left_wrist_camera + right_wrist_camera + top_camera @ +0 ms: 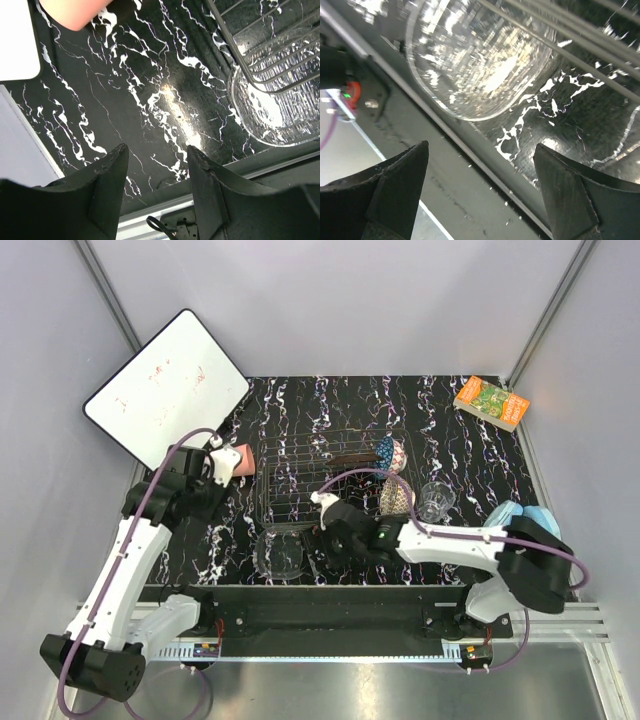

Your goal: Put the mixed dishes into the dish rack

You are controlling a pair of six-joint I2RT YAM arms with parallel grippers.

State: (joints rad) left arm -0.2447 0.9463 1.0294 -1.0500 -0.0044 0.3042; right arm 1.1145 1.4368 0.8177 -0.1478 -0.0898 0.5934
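Note:
The silver wire dish rack (300, 480) stands mid-table. The blue patterned bowl (388, 452) and the beige patterned bowl (396, 498) stand on edge at its right end. A dark reddish strip (350, 459) in the rack may be the red floral plate on edge. The pink cup (243, 460) lies just left of the rack, and its edge also shows in the left wrist view (75, 12). The clear glass bowl (281, 553) sits at the rack's near-left corner. The small clear glass (436, 502) stands right of the rack. My left gripper (208, 490) is open and empty (157, 150) beside the cup. My right gripper (327, 538) is open and empty (480, 150), just right of the glass bowl (480, 60).
The white board (165, 388) leans at the back left. The green-orange book (491, 402) lies at the back right. Blue headphones (520, 515) lie by the right arm. The table's front rail (470, 150) runs right under the right gripper. Rack wires (260, 50) overlap the glass bowl (280, 115).

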